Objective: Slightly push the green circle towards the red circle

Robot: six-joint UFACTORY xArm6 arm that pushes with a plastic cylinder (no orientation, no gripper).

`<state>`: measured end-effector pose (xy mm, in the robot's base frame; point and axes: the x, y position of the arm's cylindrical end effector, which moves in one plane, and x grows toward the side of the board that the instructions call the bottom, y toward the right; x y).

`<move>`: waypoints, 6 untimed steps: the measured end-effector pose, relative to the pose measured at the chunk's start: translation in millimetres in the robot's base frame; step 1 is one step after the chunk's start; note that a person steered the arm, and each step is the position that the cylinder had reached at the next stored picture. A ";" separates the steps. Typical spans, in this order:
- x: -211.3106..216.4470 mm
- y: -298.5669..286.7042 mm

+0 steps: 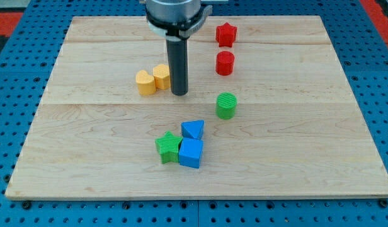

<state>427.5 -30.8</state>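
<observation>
Pale, striped-grain wooden board (pixel 87 157) over blue pegboard (pixel 17 94). Dark rod tip (pixel 179 94). Red star (pixel 225 34) and red circle (pixel 225 63); two yellow blocks (pixel 151 80); ridged green circle (pixel 226 105); green star (pixel 168 147); blue triangle (pixel 193 130) and blue cube (pixel 190 153).

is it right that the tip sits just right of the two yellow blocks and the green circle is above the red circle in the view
Not quite. The camera view shows my tip just right of the two yellow blocks, but the green circle lies below the red circle, not above it.
</observation>
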 end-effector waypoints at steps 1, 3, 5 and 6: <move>50.7 19.7; 52.1 78.8; 40.1 18.7; 61.2 -39.3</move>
